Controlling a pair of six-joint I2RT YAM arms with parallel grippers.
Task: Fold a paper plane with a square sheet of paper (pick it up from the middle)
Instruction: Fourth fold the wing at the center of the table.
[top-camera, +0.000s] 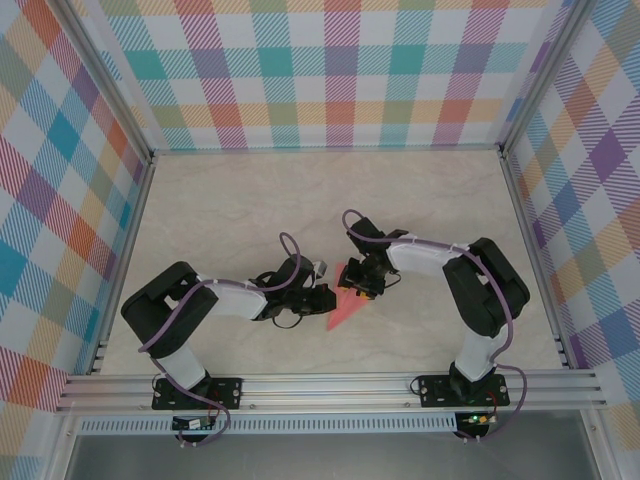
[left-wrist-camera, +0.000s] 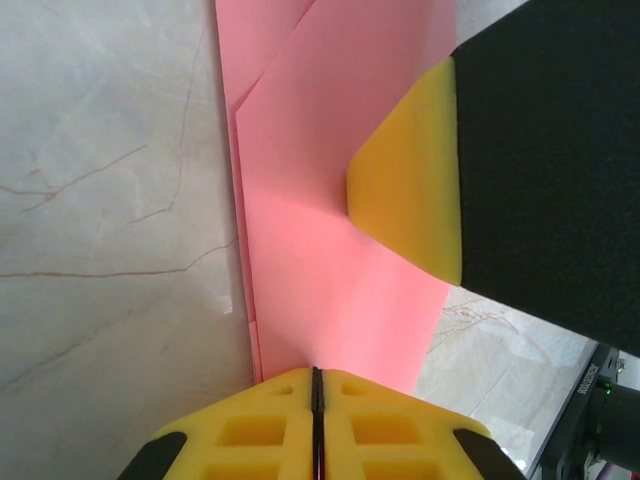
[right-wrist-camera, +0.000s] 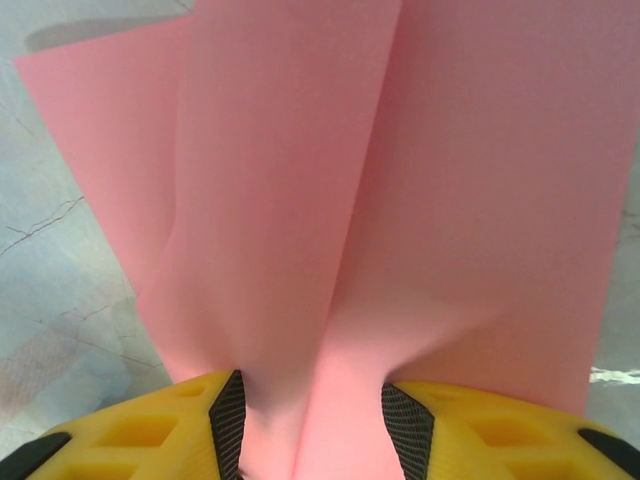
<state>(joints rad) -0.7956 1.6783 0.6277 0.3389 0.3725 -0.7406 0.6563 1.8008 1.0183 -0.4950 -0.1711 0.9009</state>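
Status: folding under way, not complete.

The square sheet of paper (top-camera: 343, 312) sits between my two arms toward the near side of the surface (top-camera: 250, 200). It is already creased into overlapping layers and tapers to a point. It is not lifted clear.

My left end effector (left-wrist-camera: 315, 372) is closed flat on one edge of it. My right end effector (right-wrist-camera: 312, 400) stands half closed, with bunched folds pinched between its pads.

Finding: taper formed, but the folds are soft and no distinct wings are visible.

Remaining, in my judgement: sharpen the centre crease, fold both wings, release.
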